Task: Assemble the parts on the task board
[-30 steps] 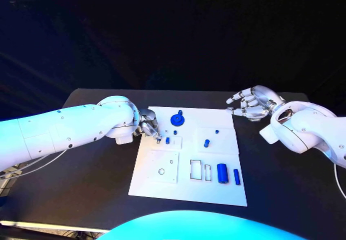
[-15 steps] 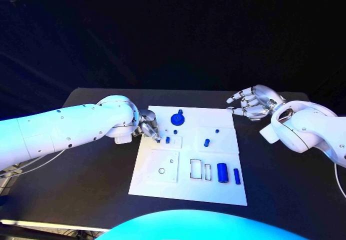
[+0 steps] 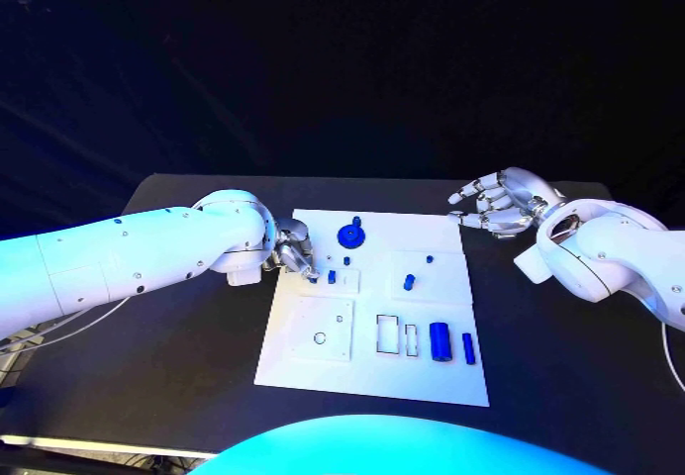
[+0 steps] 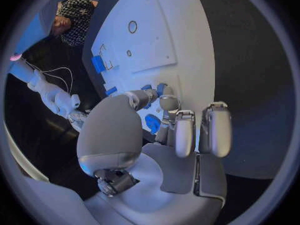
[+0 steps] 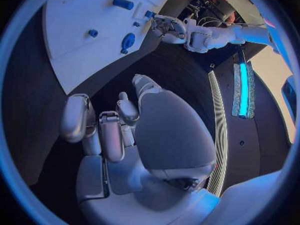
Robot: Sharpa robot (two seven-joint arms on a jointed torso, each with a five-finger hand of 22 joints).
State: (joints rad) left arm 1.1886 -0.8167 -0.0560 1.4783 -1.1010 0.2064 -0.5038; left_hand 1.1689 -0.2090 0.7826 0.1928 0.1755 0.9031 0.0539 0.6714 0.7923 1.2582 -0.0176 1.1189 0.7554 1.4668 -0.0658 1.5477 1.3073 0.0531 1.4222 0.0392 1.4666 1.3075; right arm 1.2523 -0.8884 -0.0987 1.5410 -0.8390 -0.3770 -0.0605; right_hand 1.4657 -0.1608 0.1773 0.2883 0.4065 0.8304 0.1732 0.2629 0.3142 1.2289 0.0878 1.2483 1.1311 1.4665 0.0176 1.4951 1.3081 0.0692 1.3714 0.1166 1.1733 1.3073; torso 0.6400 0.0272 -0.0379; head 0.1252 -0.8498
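Note:
The white task board (image 3: 364,371) lies mid-table. My left hand (image 3: 293,247) hovers over its far left edge, fingers curled together on one small blue peg (image 3: 332,277). In the left wrist view a small blue part (image 4: 152,122) sits between the thumb (image 4: 145,98) and the curled fingers (image 4: 185,133), apparently held. A round blue piece (image 3: 349,236) stands just right of that hand. Two more pegs (image 3: 409,282) stand mid-board, and a blue cylinder (image 3: 440,341) and a thin blue rod (image 3: 468,347) lie at the near right. My right hand (image 3: 493,206) hangs off the board's far right corner, fingers curled in, holding nothing.
Rectangular slots (image 3: 388,334) and a round hole (image 3: 320,338) open in the board's near half. Black table (image 3: 171,356) surrounds the board on every side. My left forearm (image 3: 129,262) stretches across the table's left part.

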